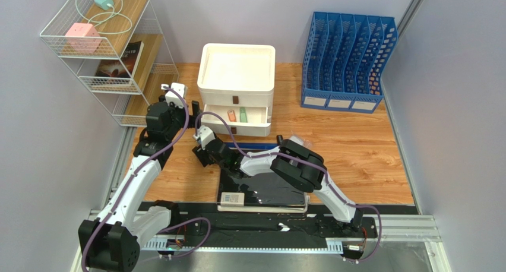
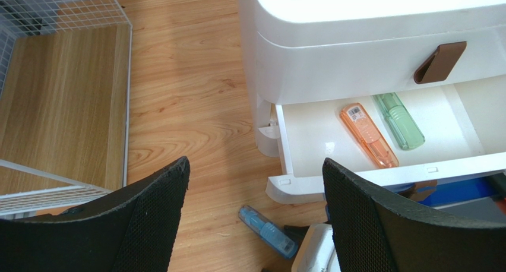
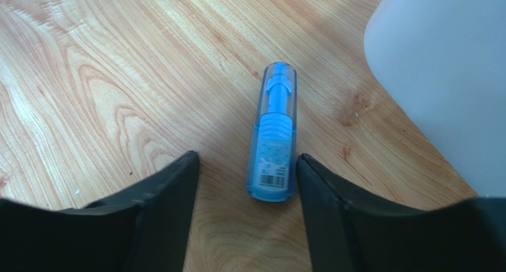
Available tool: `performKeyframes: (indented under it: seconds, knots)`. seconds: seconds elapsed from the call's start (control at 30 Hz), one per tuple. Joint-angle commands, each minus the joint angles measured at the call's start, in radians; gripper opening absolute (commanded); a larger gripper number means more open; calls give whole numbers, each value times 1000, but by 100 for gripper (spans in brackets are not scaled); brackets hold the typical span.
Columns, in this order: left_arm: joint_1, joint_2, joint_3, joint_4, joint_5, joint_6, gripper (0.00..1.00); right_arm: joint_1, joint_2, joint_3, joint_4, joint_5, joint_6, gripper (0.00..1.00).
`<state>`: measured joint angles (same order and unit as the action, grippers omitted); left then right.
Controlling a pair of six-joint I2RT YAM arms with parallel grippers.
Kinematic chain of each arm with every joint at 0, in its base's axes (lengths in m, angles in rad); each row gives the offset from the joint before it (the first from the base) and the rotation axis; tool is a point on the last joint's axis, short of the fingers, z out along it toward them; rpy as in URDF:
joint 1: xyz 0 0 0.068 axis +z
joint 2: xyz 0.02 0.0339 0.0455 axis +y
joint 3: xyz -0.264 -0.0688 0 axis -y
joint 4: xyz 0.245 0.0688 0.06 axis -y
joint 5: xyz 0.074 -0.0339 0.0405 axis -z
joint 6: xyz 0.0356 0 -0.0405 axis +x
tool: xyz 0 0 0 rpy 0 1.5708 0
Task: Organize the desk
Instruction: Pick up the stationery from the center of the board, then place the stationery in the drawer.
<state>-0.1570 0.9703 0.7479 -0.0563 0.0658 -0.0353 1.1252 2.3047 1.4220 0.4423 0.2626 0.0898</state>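
One blue pen (image 3: 273, 147) on desk (image 3: 89, 76), between right end effector's (image 3: 247, 160) jaws

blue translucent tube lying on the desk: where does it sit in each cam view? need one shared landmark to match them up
Top external: not visible.
Left wrist: blue tube at bottom centre, lying on the desk in front of the open drawer.
Right wrist: centre of frame, between the open fingers of the right gripper.
Shared landmark: white drawer unit, top centre from above, upper right in both wrist views.
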Motion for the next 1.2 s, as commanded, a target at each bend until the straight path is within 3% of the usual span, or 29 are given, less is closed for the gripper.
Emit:
performKeyframes:
  seconds: [0.0,0.07,0.1,0.23,0.27,0.6,0.8,1.17]
  knots:
    - [2,-25,-2,41,-7,12,88,1,19,26,-39,-10,54,47]
    - [2,-25,-4,41,-9,11,88,2,6,11,-42,-13,56,37]
    - [2,-31,-5,41,-12,9,88,5,-2,5,-43,-10,56,28]
    - [2,-44,-16,52,-14,8,88,12,-45,-38,-45,-13,65,10]
    - [4,-44,-21,52,-17,8,88,13,-59,-47,-47,-13,64,0]
    - [4,-53,-32,85,-40,6,88,70,-405,-195,-163,49,14,0]
    - [4,-48,-28,81,-37,8,88,68,-623,-233,-269,160,-21,0]
    - [4,-65,-33,76,-37,8,88,-27,-671,-153,-439,213,50,0]
